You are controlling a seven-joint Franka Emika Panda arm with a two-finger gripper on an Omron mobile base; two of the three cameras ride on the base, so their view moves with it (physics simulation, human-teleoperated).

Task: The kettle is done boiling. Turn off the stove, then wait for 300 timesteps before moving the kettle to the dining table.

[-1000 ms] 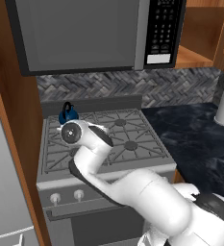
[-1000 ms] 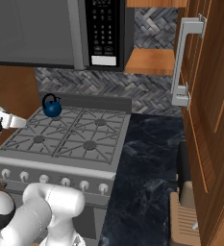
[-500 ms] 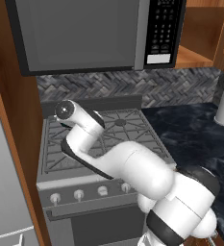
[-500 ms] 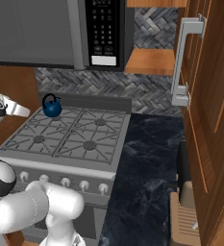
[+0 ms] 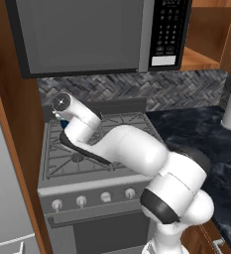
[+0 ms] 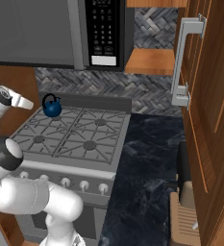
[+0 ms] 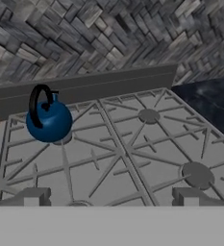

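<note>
Kettle point(image 7: 48, 121) sitting on back-left burner of stove point(image 7: 123, 153), small, round, glossy dark blue, black arched handle standing upright. Risk, as judgement: smooth curved body slipping from grip; thin handle twisting in hand, kettle swinging. Hand point(image 7: 108, 196) hovering over front of stove, fingers spread wide, grasping nothing, well apart from kettle. Grates light grey cast iron, ridged, likely snagging kettle base if dragged. Knobs point(image 6: 65, 182) lining front panel, small, pale, close together; wrong knob getting turned is possible. Bench point(image 6: 147, 158) lying right, dark marbled stone, slick.

Kettle point(image 6: 52, 107) on stove's point(image 6: 75, 139) back-left burner; microwave point(image 6: 56, 31) above; counter point(image 6: 144, 158) to the right
</note>
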